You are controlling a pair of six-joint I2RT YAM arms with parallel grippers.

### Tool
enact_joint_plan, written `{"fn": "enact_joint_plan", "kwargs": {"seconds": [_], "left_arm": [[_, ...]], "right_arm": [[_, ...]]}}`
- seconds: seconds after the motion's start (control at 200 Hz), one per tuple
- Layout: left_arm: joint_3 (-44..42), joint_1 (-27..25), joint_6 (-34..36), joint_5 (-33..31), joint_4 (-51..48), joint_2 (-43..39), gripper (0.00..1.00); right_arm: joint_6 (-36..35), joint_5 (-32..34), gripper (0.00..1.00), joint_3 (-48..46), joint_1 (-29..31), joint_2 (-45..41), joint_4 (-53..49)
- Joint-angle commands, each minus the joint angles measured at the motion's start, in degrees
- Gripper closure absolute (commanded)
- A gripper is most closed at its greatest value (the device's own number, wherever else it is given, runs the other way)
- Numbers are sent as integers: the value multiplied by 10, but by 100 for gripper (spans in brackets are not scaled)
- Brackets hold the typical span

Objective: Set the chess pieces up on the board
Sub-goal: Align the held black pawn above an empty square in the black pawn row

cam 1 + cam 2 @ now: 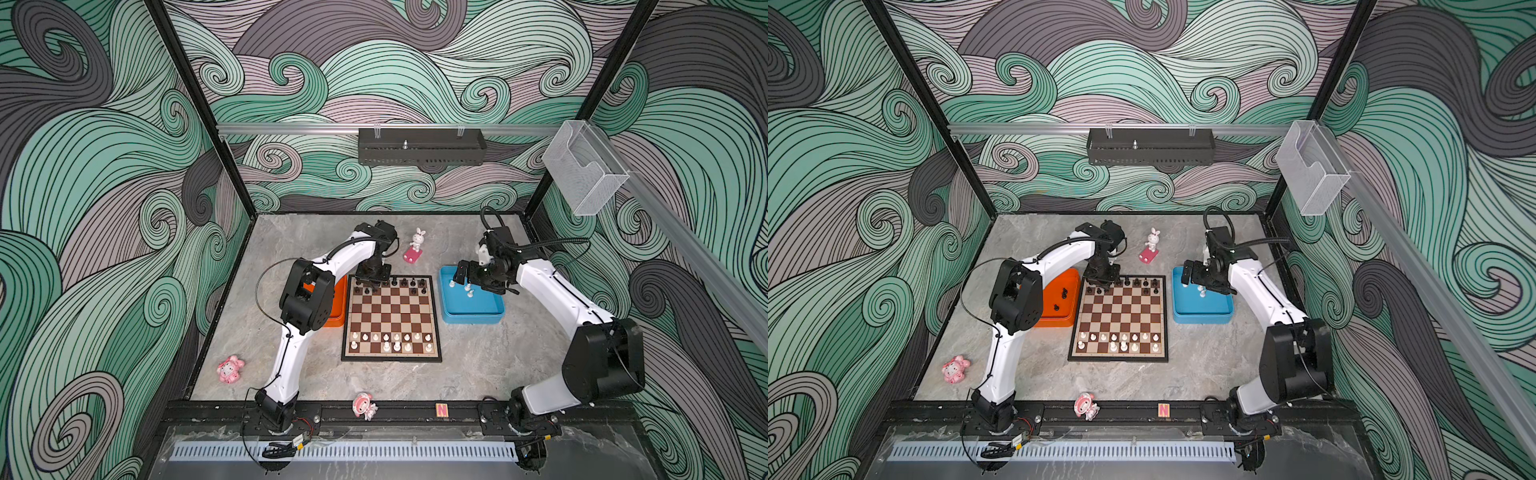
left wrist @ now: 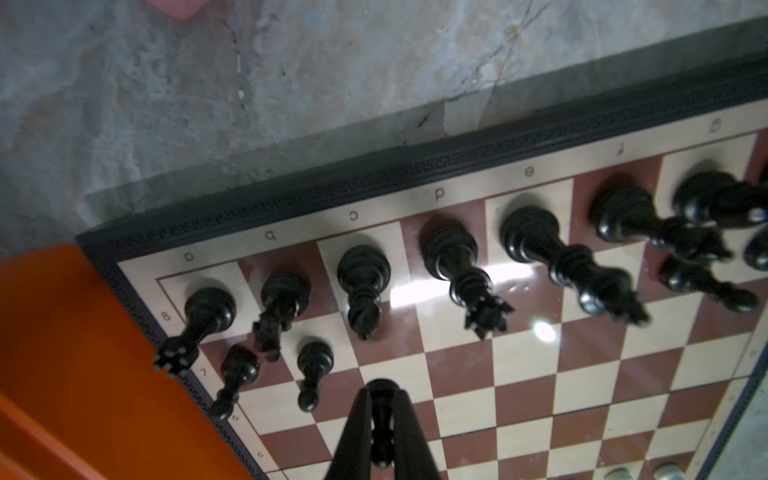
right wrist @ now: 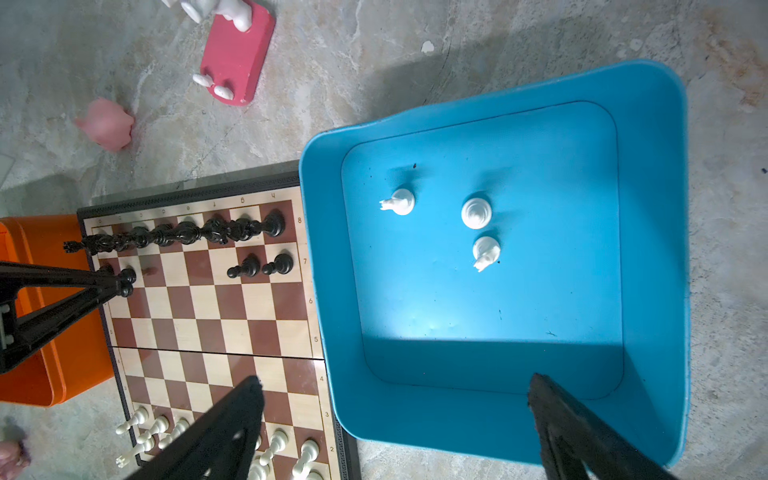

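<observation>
The left pincer (image 2: 382, 401) is clamped shut on a black pawn (image 2: 382, 428), held by its stem with the base pointing at the board (image 1: 390, 318). The board lies mid-bench between an orange tray (image 1: 338, 309) and a blue tray (image 3: 648, 208). The left pincer hangs at the board's upper left corner in both top views, just beside the two black pawns (image 2: 314, 370) standing in front of the black back row (image 2: 449, 253). Whether the base touches the square I cannot tell. The step looks like seating this pawn on the next free square of that row. To do it well, centre the base over the square and come straight down, so the fingers brush neither the neighbouring pawn nor the taller piece behind. Part the jaws only slightly once the base sits flat, then lift vertically. The right pincer (image 3: 395, 379) gapes fully open and empty over the blue tray, where three white pieces (image 3: 476, 212) lie.
</observation>
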Motion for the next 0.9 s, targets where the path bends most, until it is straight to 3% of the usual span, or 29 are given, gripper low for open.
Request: {"fn": "enact_joint_plan", "kwargs": {"seconds": [0.0, 0.896], "left_arm": [[21, -2, -14, -15, 6, 10, 89], [25, -3, -27, -11, 21, 25, 88]], "right_arm": [[-7, -8, 0, -5, -6, -16, -1], [-11, -15, 0, -7, -16, -10, 0]]}}
